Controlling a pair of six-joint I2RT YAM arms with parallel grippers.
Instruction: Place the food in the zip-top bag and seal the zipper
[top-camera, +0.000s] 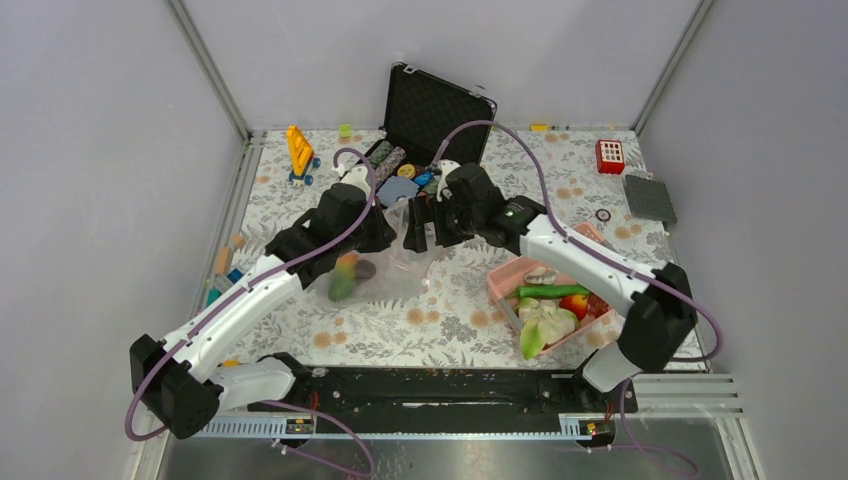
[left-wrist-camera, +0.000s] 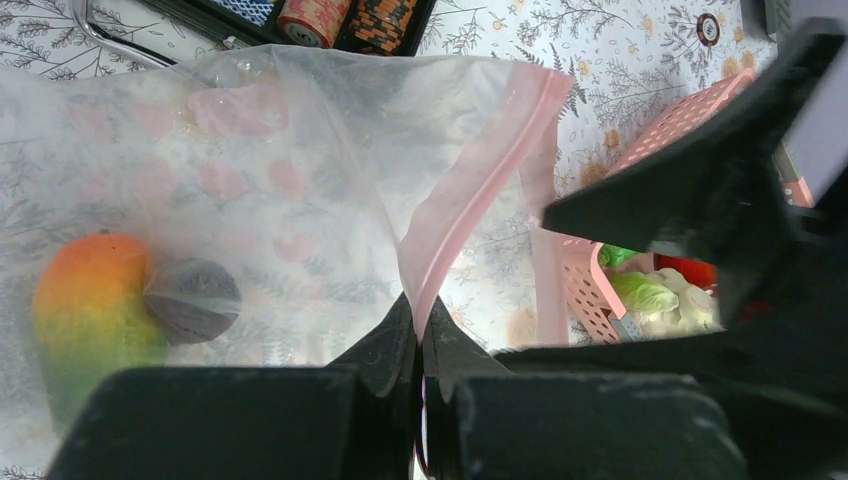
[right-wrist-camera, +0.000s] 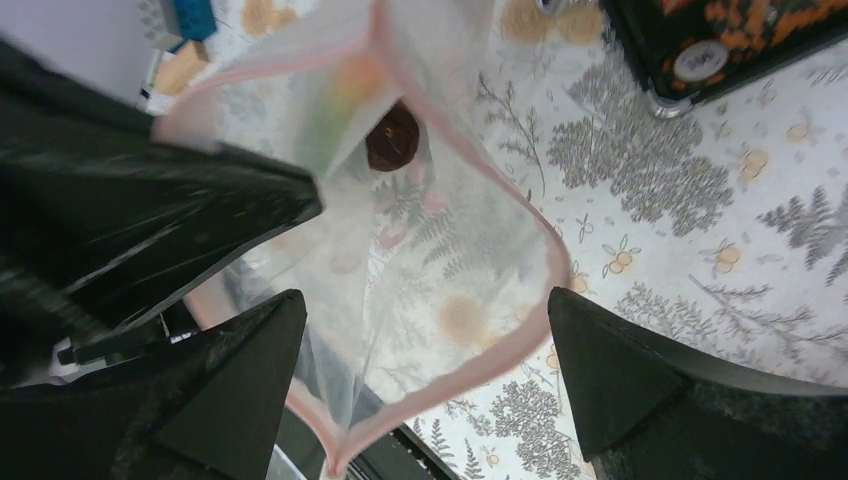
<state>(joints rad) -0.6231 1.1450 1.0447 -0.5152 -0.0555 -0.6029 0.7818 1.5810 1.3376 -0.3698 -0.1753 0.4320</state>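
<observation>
The clear zip-top bag (top-camera: 395, 270) hangs between my two grippers at the table's middle. The orange-green mango (top-camera: 345, 275) and a dark purple round fruit lie inside it; the left wrist view shows both, the mango (left-wrist-camera: 90, 300) and the round fruit (left-wrist-camera: 190, 300). My left gripper (left-wrist-camera: 420, 330) is shut on the pink zipper strip (left-wrist-camera: 480, 190) at the bag's mouth. My right gripper (right-wrist-camera: 425, 375) is open, its fingers either side of the open bag mouth (right-wrist-camera: 520, 340), not touching it. The long green vegetable (top-camera: 550, 291), red fruit (top-camera: 575, 305) and leafy pieces (top-camera: 545, 322) lie in the pink basket (top-camera: 505, 275).
An open black case (top-camera: 430, 110) with poker chips stands just behind the grippers. A yellow toy (top-camera: 299, 150) is at the back left. A red block (top-camera: 609, 156) and a grey plate (top-camera: 649, 198) are at the back right. Small blocks (top-camera: 222, 265) lie at the left edge.
</observation>
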